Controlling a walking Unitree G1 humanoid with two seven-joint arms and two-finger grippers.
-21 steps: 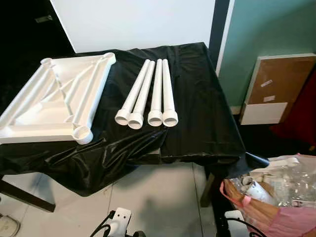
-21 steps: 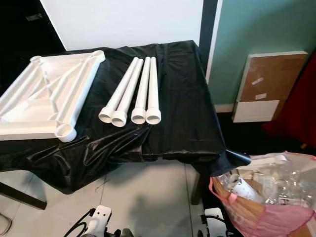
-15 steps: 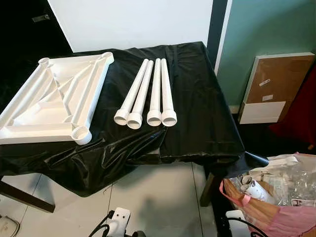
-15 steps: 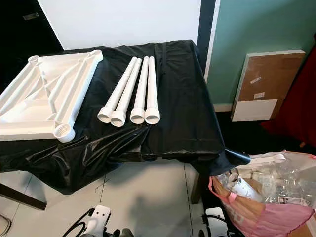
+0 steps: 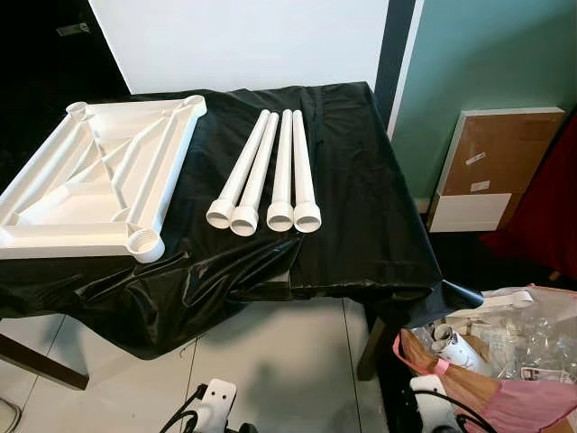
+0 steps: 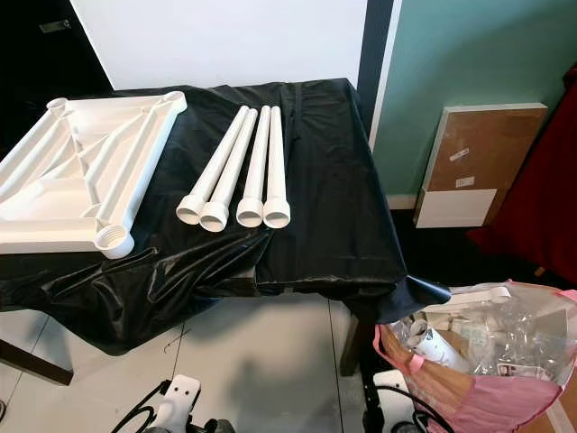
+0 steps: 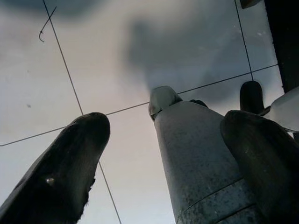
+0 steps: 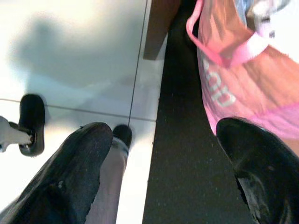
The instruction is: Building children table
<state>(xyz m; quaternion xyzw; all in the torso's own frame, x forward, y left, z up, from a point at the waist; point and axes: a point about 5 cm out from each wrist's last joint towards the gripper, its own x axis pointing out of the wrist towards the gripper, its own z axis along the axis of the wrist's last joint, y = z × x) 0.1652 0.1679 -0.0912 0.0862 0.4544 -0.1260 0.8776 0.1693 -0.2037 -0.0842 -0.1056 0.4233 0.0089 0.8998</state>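
Tabletop: white, underside up, lying on the left part of a black-draped table, with a threaded socket at its near corner. Four white legs lie side by side just right of it (flared ends toward the robot), apart from the tabletop. Left gripper hangs above the tiled floor, fingers spread, grasping nothing. Right gripper hangs beside a pink bag, fingers likewise released.
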